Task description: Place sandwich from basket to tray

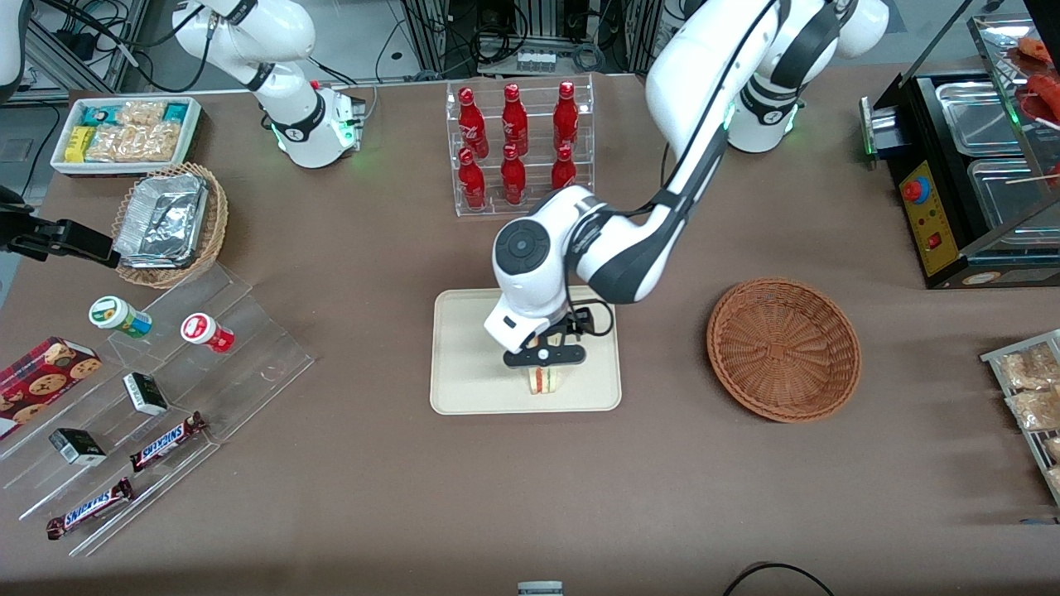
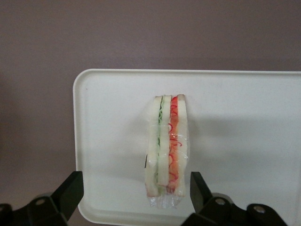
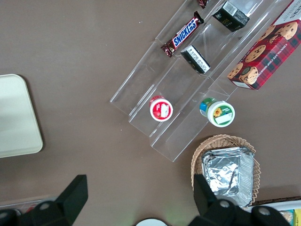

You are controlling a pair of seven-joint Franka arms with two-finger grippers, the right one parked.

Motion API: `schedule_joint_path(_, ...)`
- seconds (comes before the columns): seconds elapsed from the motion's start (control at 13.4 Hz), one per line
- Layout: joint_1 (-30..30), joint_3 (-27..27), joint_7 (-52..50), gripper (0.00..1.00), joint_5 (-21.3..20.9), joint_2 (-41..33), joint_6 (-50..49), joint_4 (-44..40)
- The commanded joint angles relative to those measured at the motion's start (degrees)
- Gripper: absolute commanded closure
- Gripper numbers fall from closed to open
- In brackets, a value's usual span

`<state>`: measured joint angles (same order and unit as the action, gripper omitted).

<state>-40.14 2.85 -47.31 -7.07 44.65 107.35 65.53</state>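
The gripper (image 1: pixel 544 361) hangs over the tray (image 1: pixel 464 364), fingers (image 2: pixel 70 190) spread wide with a gap beside the sandwich (image 2: pixel 167 146). From there, bare tabotop runs to 3 o'clock until the basket (image 1: pixel 783 348); the bottle rack (image 1: pixel 520 145) blocks 12 o'clock.

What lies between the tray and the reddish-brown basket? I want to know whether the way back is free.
Only bare brown tablecloth, by the front view, separates the tray from the basket; the gripper hangs over the sandwich.

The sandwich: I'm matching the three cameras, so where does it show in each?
Front view: sandwich stands on the tray, just under the open gripper.
Left wrist view: sandwich on the tray, between the fingers.
Right wrist view: not in it.
Shared landmark: the tray.
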Motion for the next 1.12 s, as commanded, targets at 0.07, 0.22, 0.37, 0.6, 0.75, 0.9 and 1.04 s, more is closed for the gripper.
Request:
schedule_joint_path(0.07, 6.8, 1.1, 3.6, 0.0, 4.1, -4.6, -2.1, 0.9)
schedule_joint_path(0.22, 10.8, 0.9, 6.0, 0.0, 4.7, -7.4, -2.7, 1.4)
schedule_joint_path(0.37, 15.2, 1.0, 11.0, 0.0, 5.0, -11.1, -2.9, 4.3)
schedule_joint_path(0.6, 21.6, 0.9, 22.9, 0.0, 5.3, -16.2, -6.9, 7.2)
schedule_joint_path(0.75, 26.3, 1.1, 31.1, 0.0, 5.3, -18.9, -11.9, 7.2)
schedule_joint_path(0.9, 29.0, 1.0, 36.4, 0.0, 5.8, -21.7, -17.7, 7.2)
schedule_joint_path(1.04, 29.2, 0.8, 36.6, 0.0, 5.8, -24.8, -21.1, 8.3)
